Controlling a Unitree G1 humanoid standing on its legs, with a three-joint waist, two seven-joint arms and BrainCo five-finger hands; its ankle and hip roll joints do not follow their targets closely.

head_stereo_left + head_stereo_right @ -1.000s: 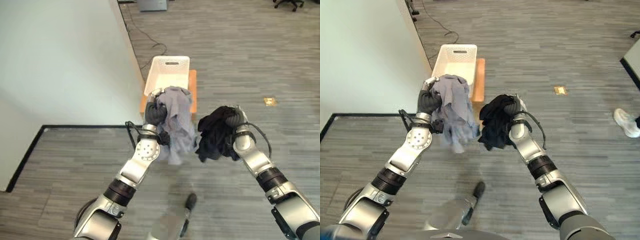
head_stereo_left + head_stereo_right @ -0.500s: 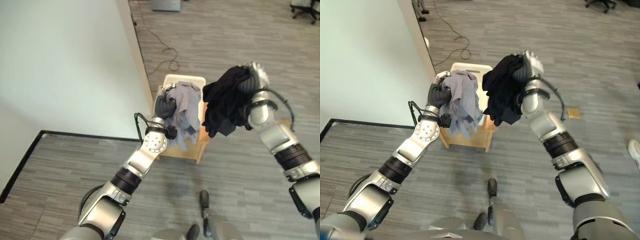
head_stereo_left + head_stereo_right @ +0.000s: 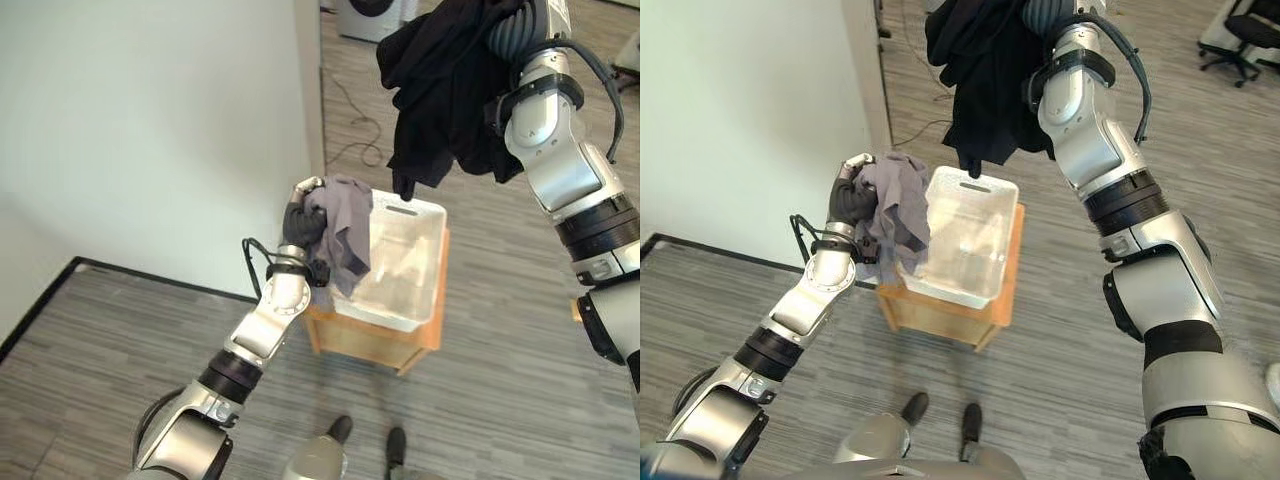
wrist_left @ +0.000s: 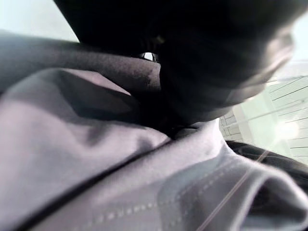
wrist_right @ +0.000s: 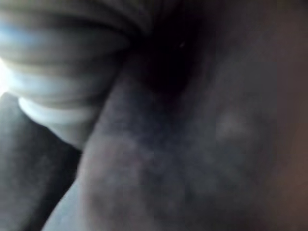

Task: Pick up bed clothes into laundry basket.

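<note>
Head stereo pair looks down, sharing laundry basket (image 3: 400, 262) (slightly offset); wrist cameras pressed against cloth.

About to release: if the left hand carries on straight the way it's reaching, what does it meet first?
Most likely the pale wall ahead of it; the left hand, shut on the grey garment, sits beside the white laundry basket. Depth is uncertain.

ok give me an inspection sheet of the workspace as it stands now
surface: grey plank floor.
job's things: white laundry basket on a wooden stand, no clothes seen inside; grey garment at the basket's rim; black garment held high above it.
clutter: nothing seen.
hands: left hand shut on the grey garment; right hand wrapped in the black garment.
cables: black cable on the floor.
surroundings: pale wall; office chair.
</note>
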